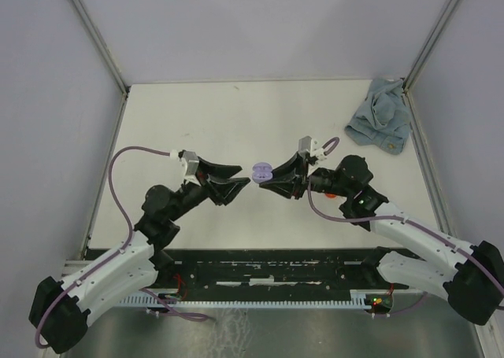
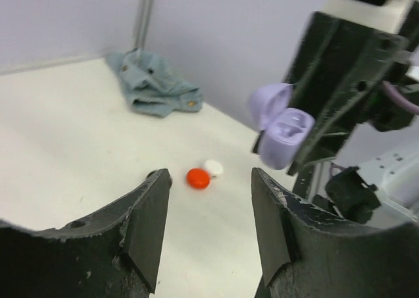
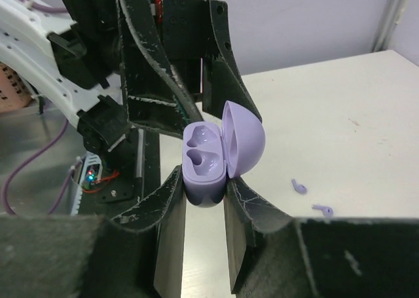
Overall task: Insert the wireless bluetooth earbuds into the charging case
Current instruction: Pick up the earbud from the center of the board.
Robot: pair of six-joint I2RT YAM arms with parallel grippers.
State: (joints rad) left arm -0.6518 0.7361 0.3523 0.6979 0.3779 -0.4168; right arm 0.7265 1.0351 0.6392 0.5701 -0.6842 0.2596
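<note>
- Pinching the lilac rounded plastic charging case (image 3: 208, 155) by its lower body with the black two-finger right gripper (image 3: 203, 209), pads pressing on either side of it.
- Holding that case up off the white table (image 1: 197, 122), with the hinged lid swung open and two moulded wells facing the right wrist camera.
- Spreading the black two-finger left gripper (image 1: 241, 176) wide just beside the case, gripping nothing, tips pointing at it.
- Lying on the table apart from the case, off its lid side in the right wrist view: two tiny lilac comma-shaped plastic earbuds (image 3: 299, 186), near each other without touching.
- Resting on the table beyond the case in the left wrist view: a red round plastic disc (image 2: 198, 178) just beside a white round plastic disc (image 2: 213, 167).
- Sitting crumpled well apart from the case, toward the far right corner: a pale blue denim cloth (image 1: 379, 123).
</note>
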